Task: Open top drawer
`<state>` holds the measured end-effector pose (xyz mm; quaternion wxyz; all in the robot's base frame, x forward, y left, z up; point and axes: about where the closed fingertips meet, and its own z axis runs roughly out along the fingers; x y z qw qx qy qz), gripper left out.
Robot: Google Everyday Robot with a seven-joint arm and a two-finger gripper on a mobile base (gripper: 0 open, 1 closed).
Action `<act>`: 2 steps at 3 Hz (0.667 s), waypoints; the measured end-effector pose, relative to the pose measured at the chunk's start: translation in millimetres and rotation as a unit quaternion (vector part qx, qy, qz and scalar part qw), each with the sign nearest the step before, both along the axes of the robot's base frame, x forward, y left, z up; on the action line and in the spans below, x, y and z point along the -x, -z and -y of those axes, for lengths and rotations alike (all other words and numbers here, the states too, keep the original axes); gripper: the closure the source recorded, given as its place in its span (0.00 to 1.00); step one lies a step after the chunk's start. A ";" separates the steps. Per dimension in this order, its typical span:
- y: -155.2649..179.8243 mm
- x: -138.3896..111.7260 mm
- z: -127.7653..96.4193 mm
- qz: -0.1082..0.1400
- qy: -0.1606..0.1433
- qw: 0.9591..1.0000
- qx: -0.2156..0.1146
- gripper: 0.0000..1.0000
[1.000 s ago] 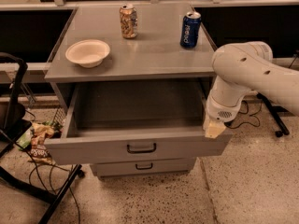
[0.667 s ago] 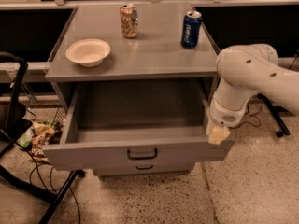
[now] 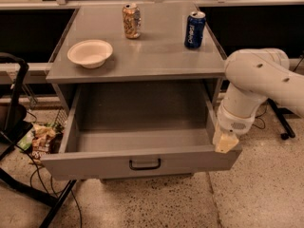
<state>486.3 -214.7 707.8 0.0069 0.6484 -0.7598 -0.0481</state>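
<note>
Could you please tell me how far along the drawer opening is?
Largely done: the top drawer stands pulled far out, its inside showing. In hand: the gripper sits at its right front corner, away from the handle. Left: probably pulling it slightly further, then withdrawing the arm.

Warm dim light, gripper (image 3: 225, 142) beside shadowed top drawer (image 3: 142, 139)

The grey cabinet top (image 3: 156, 56) carries three items, well apart: white bowl (image 3: 90, 52) at front left, tan can (image 3: 131, 20) upright at rear centre, blue can (image 3: 195, 29) upright at rear right. The gripper (image 3: 225, 141) is below it, at the top drawer (image 3: 142, 163) right front corner.
</note>
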 end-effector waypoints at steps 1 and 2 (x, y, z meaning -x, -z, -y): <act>-3.3 16.9 2.2 -0.015 -0.005 1.000 -0.005 1.00; -3.3 16.9 2.2 -0.015 -0.005 1.000 -0.005 0.82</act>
